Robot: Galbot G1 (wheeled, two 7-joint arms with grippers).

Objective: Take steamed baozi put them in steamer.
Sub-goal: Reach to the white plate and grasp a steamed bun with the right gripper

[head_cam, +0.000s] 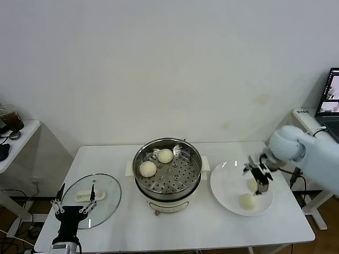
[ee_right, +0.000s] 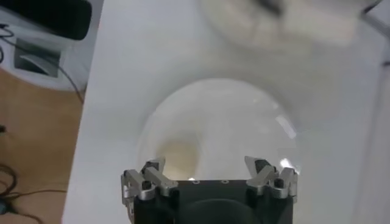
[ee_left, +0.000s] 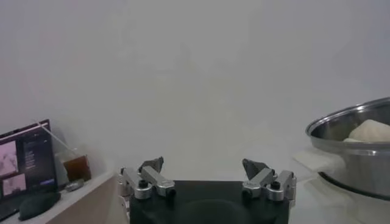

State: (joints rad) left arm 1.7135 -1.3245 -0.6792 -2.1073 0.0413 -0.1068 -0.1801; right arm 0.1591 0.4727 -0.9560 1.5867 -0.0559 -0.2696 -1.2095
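Note:
The steel steamer stands at the table's middle, with two steamed baozi on its perforated tray. On the white plate to its right lie two more: one near the front rim, the other partly hidden behind my right gripper. That gripper is moving, open, well above the plate. In the right wrist view the right gripper is open and empty, with a blurred baozi near one finger. My left gripper is open and idle at the front left.
A glass lid with a white handle lies flat under the left gripper. The left wrist view shows the steamer's wall. A laptop sits on a side table at the right, beyond the table edge.

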